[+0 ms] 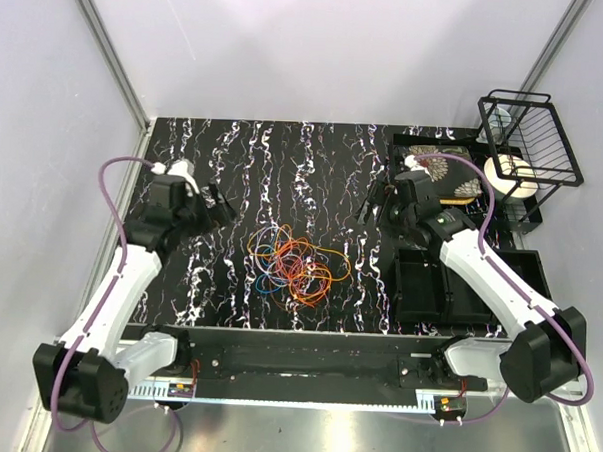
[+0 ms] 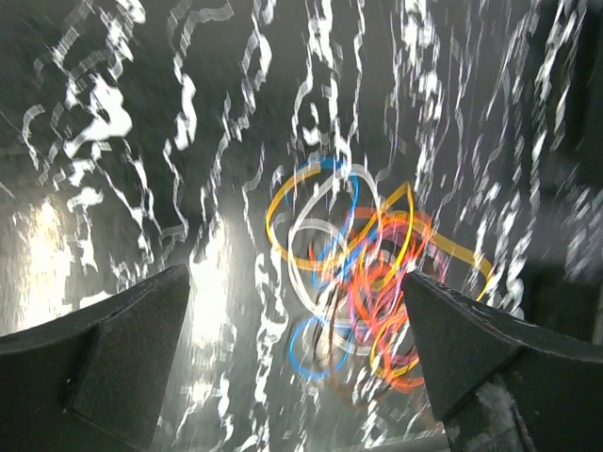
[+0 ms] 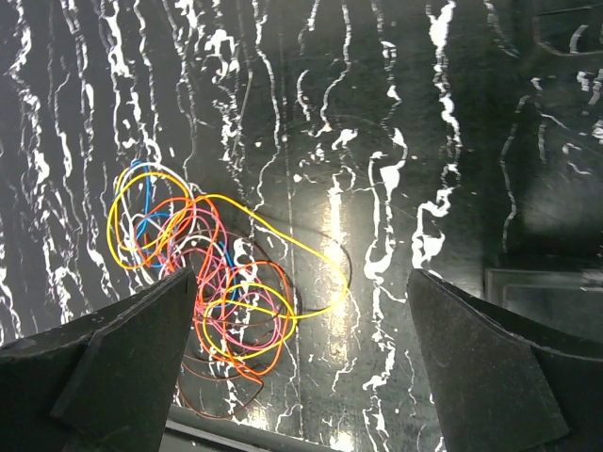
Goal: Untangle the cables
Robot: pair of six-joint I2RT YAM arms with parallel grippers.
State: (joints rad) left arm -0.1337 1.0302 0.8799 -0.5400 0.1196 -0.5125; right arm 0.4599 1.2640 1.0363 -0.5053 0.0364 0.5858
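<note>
The cables [image 1: 295, 264] lie as one tangled heap of thin orange, yellow, blue, pink and pale loops near the middle front of the black marbled table [image 1: 234, 163]. My left gripper [image 1: 220, 204] hovers open to the left of the heap, above the table. My right gripper [image 1: 375, 201] hovers open to the right of it. In the left wrist view the cables [image 2: 358, 273] show blurred between and beyond the wide-apart fingers [image 2: 122, 348]. In the right wrist view the cables [image 3: 217, 282] lie at lower left, partly behind the left finger [image 3: 113, 367]. Neither gripper touches them.
Black bins [image 1: 449, 283] sit on the table's right side under the right arm. A black wire rack [image 1: 530, 146] with a white roll [image 1: 509, 175] stands at the back right, next to a patterned plate [image 1: 439, 167]. Grey walls enclose the table.
</note>
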